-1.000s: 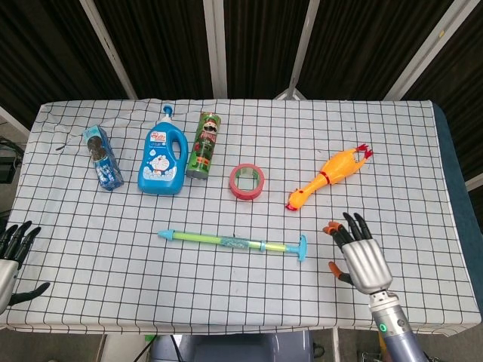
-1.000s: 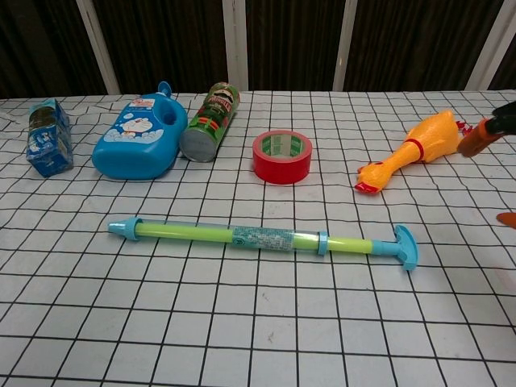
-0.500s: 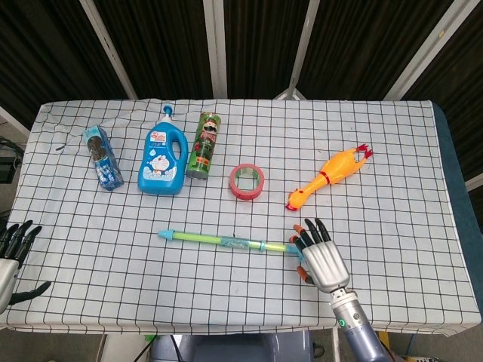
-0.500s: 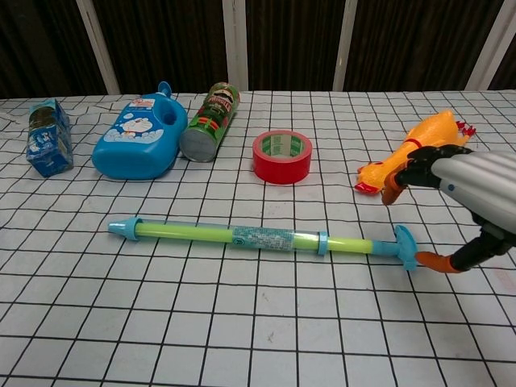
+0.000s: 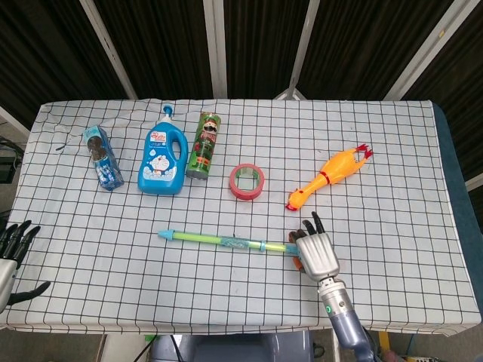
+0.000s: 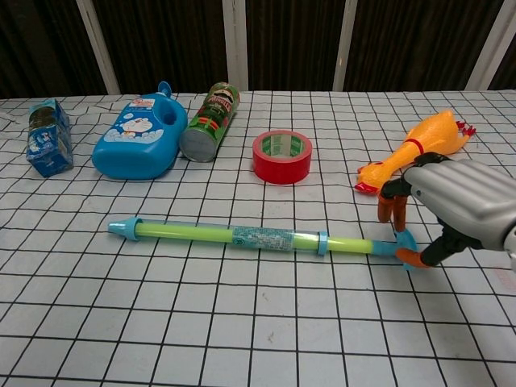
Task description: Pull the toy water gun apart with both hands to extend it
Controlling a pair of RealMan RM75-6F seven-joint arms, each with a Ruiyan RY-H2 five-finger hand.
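Note:
The toy water gun point(image 5: 226, 240) point(image 6: 250, 236) lies flat on the checkered table, a green-and-blue tube with its nozzle to the left and a blue T-handle at the right end. My right hand point(image 5: 317, 253) point(image 6: 459, 201) has come down over that handle. Its fingers point(image 6: 391, 208) curl over the far side and the thumb is over the near side, but it does not yet grip the handle. My left hand point(image 5: 11, 253) hangs at the table's left edge with fingers apart, holding nothing, far from the nozzle. The chest view does not show it.
Behind the gun stand a red tape roll point(image 5: 247, 182) point(image 6: 282, 156), a green can point(image 5: 204, 145) on its side, a blue detergent bottle point(image 5: 162, 158) and a small blue carton point(image 5: 103, 158). A yellow rubber chicken point(image 5: 330, 177) point(image 6: 419, 149) lies just beyond my right hand.
My right hand moved left from the table's right side onto the gun's handle, and its fingers partly closed. The left hand and the gun stayed still.

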